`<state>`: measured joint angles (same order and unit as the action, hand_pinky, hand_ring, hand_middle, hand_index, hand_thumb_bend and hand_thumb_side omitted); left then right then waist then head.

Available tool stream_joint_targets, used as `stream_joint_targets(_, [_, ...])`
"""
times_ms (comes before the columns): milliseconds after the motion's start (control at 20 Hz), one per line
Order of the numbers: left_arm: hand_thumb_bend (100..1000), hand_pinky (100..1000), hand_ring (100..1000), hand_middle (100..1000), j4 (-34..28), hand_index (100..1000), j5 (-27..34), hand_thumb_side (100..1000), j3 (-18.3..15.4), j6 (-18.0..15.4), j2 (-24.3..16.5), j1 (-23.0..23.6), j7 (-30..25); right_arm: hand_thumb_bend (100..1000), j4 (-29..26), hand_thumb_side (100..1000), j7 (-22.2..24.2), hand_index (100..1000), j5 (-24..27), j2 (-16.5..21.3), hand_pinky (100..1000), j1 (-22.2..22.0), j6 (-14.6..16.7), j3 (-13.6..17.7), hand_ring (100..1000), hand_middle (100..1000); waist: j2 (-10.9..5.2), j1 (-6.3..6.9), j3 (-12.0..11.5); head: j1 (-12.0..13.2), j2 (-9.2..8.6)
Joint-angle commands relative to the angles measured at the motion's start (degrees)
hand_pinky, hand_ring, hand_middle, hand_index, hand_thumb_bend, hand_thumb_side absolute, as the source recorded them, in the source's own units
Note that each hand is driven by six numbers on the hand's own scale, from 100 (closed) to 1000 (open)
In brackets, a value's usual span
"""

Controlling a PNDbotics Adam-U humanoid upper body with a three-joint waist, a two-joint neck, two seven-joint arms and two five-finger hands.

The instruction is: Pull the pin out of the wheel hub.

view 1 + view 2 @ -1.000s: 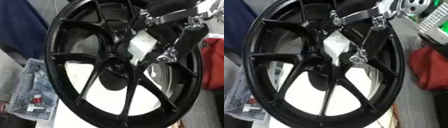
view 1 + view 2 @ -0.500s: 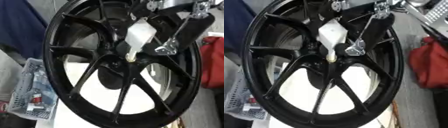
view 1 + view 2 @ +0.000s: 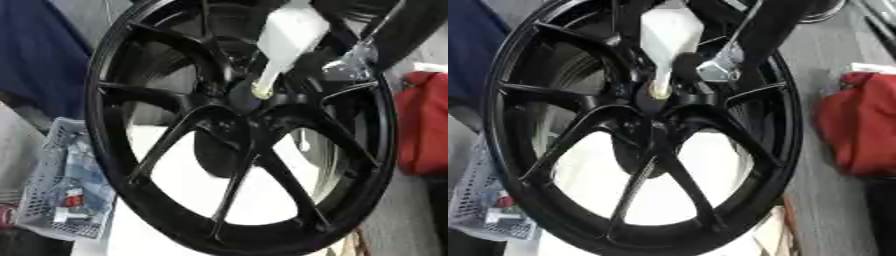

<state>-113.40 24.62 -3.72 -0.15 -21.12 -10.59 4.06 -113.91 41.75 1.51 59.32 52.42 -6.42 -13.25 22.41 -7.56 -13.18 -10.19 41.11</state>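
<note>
The right hand [image 3: 737, 45] (finger state cannot be told) is held at the hub [image 3: 658, 107], above the pin [image 3: 660, 91], whose long axis points up toward it.

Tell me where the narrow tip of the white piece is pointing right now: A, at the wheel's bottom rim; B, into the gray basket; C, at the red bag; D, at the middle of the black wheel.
D: the white piece tapers down to a tip at the center of the black wheel, where the spokes meet.
</note>
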Motion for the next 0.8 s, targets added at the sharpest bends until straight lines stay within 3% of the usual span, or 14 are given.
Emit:
stream_joint_targets(50, [231,970,515,630,-1.2,800,-0.2,938,-0.7,-0.2,-0.3,0.1,0.4,100,-0.7,100,-6.2,524,-1.1,5.0,581,-3.8,-2.7,7.6,271,352,-1.75,0.89,0.5,0.8,0.00])
stream_joint_targets(200, [229,970,514,631,-1.2,800,-0.3,938,-1.1,-0.4,0.0,0.4,0.8,100,0.7,100,-15.7,526,-1.8,6.6,585,-12.8,-6.4,15.1,263,350,-1.74,1.52,1.3,2.0,-0.33])
stream_joint_targets(400, [227,971,514,631,-1.2,800,-0.5,941,-1.4,-0.6,0.2,1.0,1.1,100,9.4,100,-25.3,533,-6.1,7.4,610,-21.5,-10.4,22.3,285,363,-1.76,2.18,2.4,3.7,-0.65])
stream_joint_targets(600, [226,971,514,631,-1.2,801,-0.8,943,-1.6,-0.6,0.6,1.5,1.4,100,18.1,100,-29.7,544,-14.1,6.6,641,-27.9,-15.1,26.4,323,383,-1.67,2.73,3.3,5.1,-0.69])
stream_joint_targets(800, [226,972,514,632,-1.2,801,-1.0,943,-1.7,-0.8,0.8,1.4,1.5,100,22.4,100,-32.8,601,-19.5,3.9,701,-32.6,-19.0,28.5,418,446,-1.43,3.16,3.7,5.9,-0.78])
